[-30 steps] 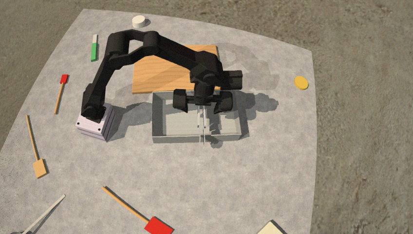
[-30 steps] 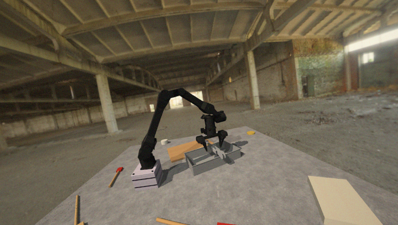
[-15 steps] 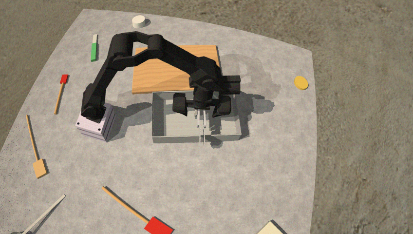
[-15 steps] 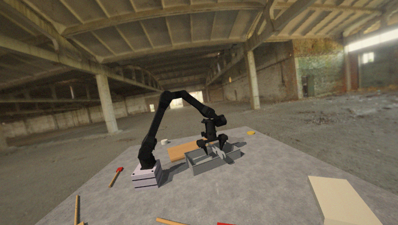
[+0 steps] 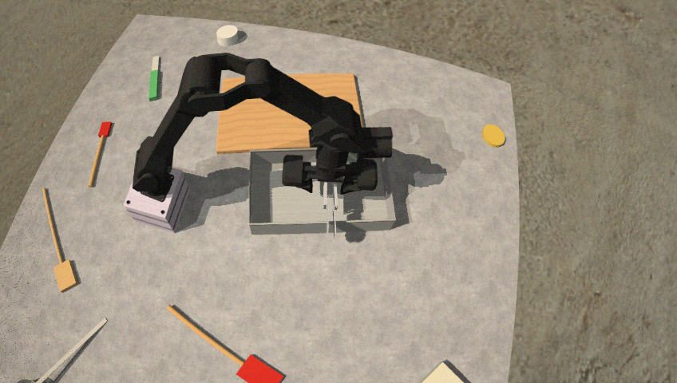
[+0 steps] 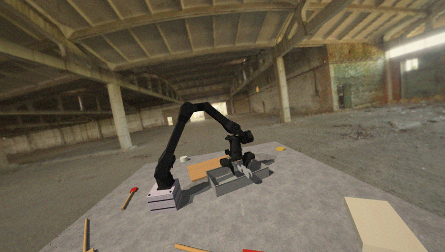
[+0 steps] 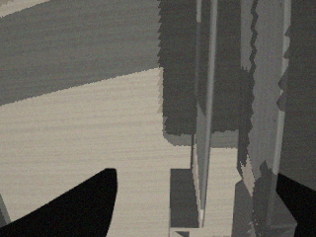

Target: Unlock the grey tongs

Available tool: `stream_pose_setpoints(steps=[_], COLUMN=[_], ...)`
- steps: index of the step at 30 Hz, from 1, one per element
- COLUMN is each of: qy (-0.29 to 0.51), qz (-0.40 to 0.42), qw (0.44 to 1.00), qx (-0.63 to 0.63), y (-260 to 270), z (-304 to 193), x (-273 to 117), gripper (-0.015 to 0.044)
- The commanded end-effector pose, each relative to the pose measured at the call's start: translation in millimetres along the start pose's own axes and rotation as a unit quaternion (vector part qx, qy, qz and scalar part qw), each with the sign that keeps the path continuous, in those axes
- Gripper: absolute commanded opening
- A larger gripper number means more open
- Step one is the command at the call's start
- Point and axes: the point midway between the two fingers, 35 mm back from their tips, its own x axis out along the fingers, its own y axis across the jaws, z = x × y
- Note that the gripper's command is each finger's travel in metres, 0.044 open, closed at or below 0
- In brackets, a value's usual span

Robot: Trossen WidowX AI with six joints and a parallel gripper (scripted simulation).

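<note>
Gripper (image 5: pixel 330 182) down inside the tin (image 5: pixel 259 189) — fingers half-spread, closing around the tongs (image 5: pixel 333 204), not yet pinching; tongs lying between them, tips across the near wall.

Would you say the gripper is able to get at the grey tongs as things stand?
Probably yes: the gripper sits low over the roasting tin, partly open, straddling the grey tongs, with nothing visible between them.
</note>
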Motion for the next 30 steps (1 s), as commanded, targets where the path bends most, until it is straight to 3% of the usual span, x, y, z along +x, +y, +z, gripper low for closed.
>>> stream_pose_setpoints(steps=[1, 4, 19, 24, 26, 30], qy=[0.000, 0.000, 0.000, 0.000, 0.000, -0.001], qz=[-0.001, -0.001, -0.001, -0.001, -0.001, 0.000], qw=[1.000, 1.000, 1.000, 1.000, 1.000, 1.000], qx=[0.000, 0.000, 0.000, 0.000, 0.000, -0.002], y=[0, 0, 0, 0, -2, -4], z=[0, 0, 0, 0, 0, 0], x=[-1, -1, -1, -1, -9, -53], gripper=[0.0204, 0.0125, 0.0025, -0.0106, -0.0150, -0.0150])
